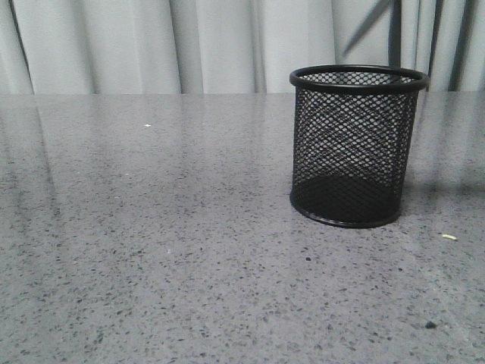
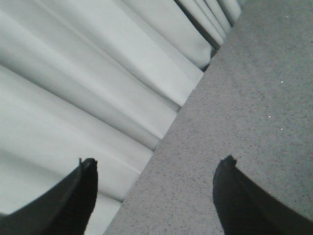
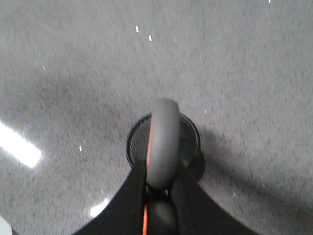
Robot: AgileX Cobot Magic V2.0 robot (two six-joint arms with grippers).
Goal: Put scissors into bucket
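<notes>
Scissors: grey handle loop with orange lining seen edge-on in the right wrist view, pinched between the two dark fingers of the right gripper. Blades not visible, hidden under the loop and fingers. The loop sits in line with the bucket opening from this view, held above it; cannot tell if any part is inside yet. Scissors only partly visible in the front view.

Bucket: black wire mesh cup, upright on the grey speckled table, right of centre in the front view, solid rim on top, solid round base. Looks empty through the mesh in the front view.

Left gripper: fingers spread wide, nothing between them, only table and pale curtain behind. Tilted toward the table's edge, well apart from the bucket as far as the views show.

Small pale scrap on the table right of the bucket, a dark speck nearer the camera. Curtain hangs behind the table's far edge.
</notes>
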